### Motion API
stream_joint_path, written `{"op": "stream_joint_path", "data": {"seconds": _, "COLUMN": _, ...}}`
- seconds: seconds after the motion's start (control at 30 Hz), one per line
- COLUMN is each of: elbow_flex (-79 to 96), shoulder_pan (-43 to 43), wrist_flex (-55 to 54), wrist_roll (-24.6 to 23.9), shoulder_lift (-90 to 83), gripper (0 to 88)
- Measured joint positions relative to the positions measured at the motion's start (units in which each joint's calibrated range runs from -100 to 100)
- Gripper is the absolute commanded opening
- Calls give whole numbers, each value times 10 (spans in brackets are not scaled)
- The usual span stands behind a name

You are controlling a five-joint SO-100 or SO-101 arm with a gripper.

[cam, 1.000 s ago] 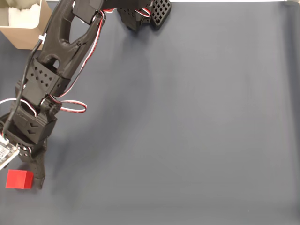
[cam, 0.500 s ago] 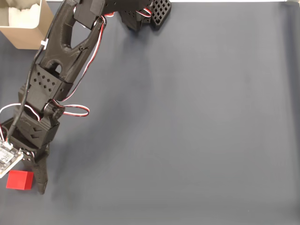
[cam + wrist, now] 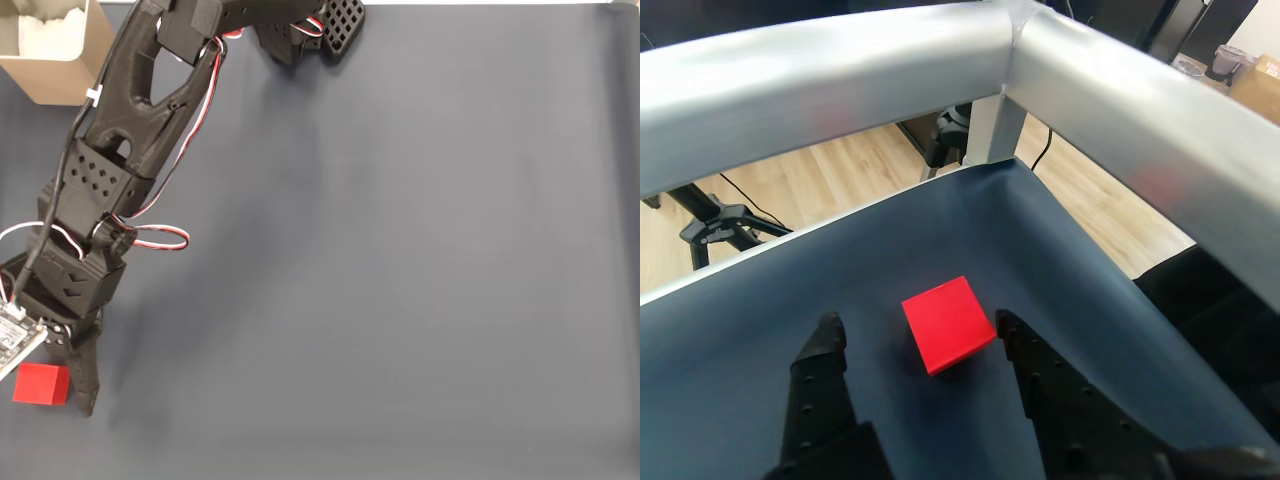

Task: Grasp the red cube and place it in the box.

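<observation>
The red cube (image 3: 41, 384) lies on the dark mat at the bottom left of the fixed view, near the mat's corner. My gripper (image 3: 48, 392) is down over it and open; one black finger (image 3: 83, 375) runs along the cube's right side, and the other is hidden under the wrist camera board. In the wrist view the red cube (image 3: 947, 324) sits between the two fingertips (image 3: 829, 338) of the open gripper (image 3: 917, 322), with a clear gap only on the left. The tan box (image 3: 62, 78) with its white lining stands at the top left corner, far from the cube.
The arm's base (image 3: 300, 30) sits at the top edge, and the arm stretches down the left side. The dark mat (image 3: 400, 250) lies open to the right. A silver frame rail (image 3: 840, 70) and the mat's corner edge are just beyond the cube.
The gripper has shifted slightly down and forward along the cube, so the finger reaches further past it. The cube has not moved.
</observation>
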Motion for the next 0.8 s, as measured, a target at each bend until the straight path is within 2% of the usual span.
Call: {"op": "stream_joint_path", "data": {"seconds": 0.8, "elbow_flex": 21, "shoulder_pan": -12, "wrist_flex": 0, "wrist_roll": 0, "shoulder_lift": 0, "gripper": 346}}
